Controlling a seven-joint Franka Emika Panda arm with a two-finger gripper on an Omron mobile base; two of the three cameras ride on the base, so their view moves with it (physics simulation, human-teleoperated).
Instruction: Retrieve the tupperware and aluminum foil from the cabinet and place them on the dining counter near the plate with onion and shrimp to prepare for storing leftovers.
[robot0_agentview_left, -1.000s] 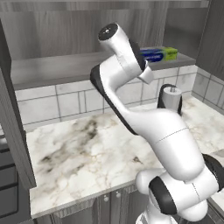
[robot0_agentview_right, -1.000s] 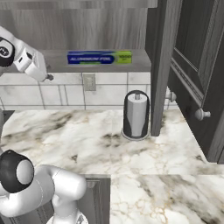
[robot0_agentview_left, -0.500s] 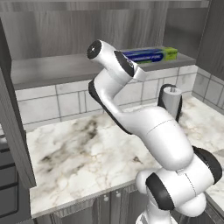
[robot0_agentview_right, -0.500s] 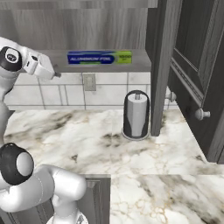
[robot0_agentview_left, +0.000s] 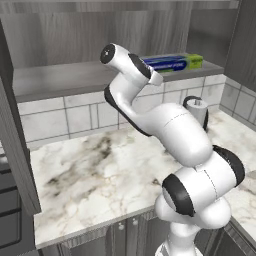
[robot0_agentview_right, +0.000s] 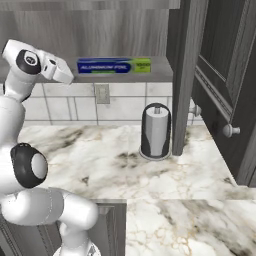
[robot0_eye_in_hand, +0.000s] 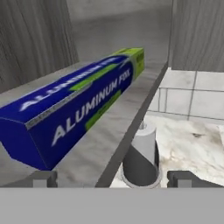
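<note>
I've got the gripper (robot0_eye_in_hand: 112, 178) spread wide, empty, level with the cabinet (robot0_eye_in_hand: 35, 52) shelf; the aluminum foil (robot0_eye_in_hand: 81, 103) lies on that shelf just ahead, up-left of my fingertips (robot0_eye_in_hand: 43, 178).

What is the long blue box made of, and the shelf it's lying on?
The aluminum foil box looks like smooth printed cardboard: sharp folded edges, flat blue sides, white lettering. The cabinet shelf looks like matte grey wood, with streaky grain, though it may be laminate.
</note>
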